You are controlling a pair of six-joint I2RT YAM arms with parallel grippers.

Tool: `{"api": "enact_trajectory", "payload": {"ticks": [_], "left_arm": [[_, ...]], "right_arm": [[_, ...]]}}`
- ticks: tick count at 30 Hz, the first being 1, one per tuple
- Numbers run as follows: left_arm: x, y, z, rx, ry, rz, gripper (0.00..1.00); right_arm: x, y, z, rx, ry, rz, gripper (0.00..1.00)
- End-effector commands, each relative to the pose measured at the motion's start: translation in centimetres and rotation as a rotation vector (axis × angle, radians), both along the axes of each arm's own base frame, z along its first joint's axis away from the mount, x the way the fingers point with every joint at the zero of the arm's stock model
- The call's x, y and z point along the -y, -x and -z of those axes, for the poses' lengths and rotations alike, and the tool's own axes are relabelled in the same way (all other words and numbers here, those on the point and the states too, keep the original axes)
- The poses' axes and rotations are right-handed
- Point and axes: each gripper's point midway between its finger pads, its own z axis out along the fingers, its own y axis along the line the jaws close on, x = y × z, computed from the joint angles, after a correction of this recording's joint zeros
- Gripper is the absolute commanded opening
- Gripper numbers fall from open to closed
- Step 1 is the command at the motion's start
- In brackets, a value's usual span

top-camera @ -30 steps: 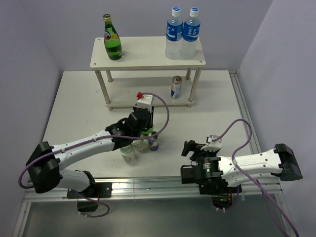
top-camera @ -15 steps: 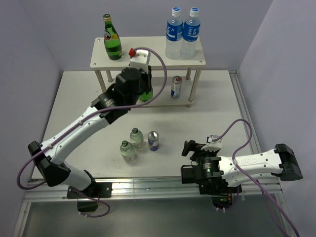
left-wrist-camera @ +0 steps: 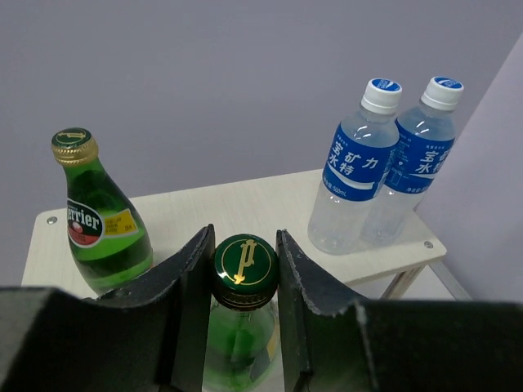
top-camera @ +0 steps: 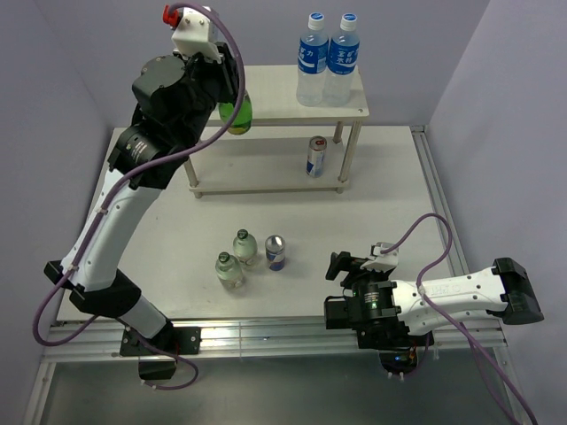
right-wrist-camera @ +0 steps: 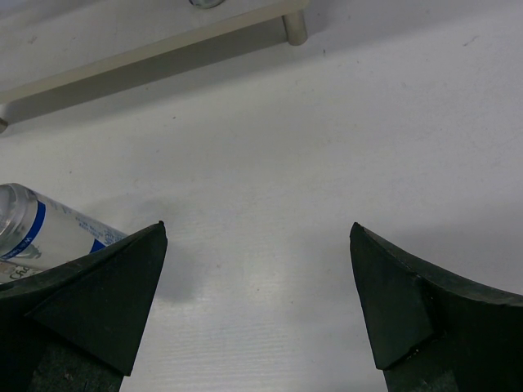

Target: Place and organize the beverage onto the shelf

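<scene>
My left gripper point(left-wrist-camera: 245, 234) is shut on the cap of a dark-green glass bottle point(left-wrist-camera: 243, 273) and holds it upright just in front of the shelf's top board point(left-wrist-camera: 245, 204). In the top view this bottle point(top-camera: 236, 112) shows under the raised left arm. A second green bottle point(left-wrist-camera: 98, 220) stands at the board's left end; the arm hides it in the top view. One can point(top-camera: 316, 157) stands on the lower tier. Two squat clear bottles point(top-camera: 244, 248) point(top-camera: 229, 270) and a can point(top-camera: 275, 253) stand on the table. My right gripper point(top-camera: 347, 266) is open and empty, low over the table.
Two tall water bottles point(top-camera: 328, 60) with blue caps stand at the right end of the shelf's top board; they also show in the left wrist view point(left-wrist-camera: 384, 167). The table can's side shows at the left of the right wrist view point(right-wrist-camera: 41, 233). Walls close in the back and sides.
My left arm has lifted the green bottle from the table's middle up and back to the shelf's top board. The right arm has not moved.
</scene>
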Motion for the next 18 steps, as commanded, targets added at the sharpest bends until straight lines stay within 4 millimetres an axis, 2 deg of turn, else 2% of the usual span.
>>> {"api": "enact_trajectory", "payload": {"ticks": [1,4,14,18], "left_arm": [[-0.7,1.1,-6.1,0.188,0.080,0.010,0.00],[-0.8,0.3,-6.8,0.218,0.097,-0.011,0.00],[0.5,-3.7,-7.3,0.298,0.066,-0.068,0.00],[0.2,-4.0,-7.9,0.320,0.089,-0.077,0.00]], "right_arm": [[-0.7,-0.3,-1.1,0.050,-0.043,-0.006,1.00],[-0.8,-0.3,-1.1,0.050,-0.042,-0.006,1.00],[-0.9,-0.3,-1.0,0.048,-0.042,-0.011,1.00],[-0.9,-0.3,-0.9,0.048,-0.041,-0.012,1.00]]}}
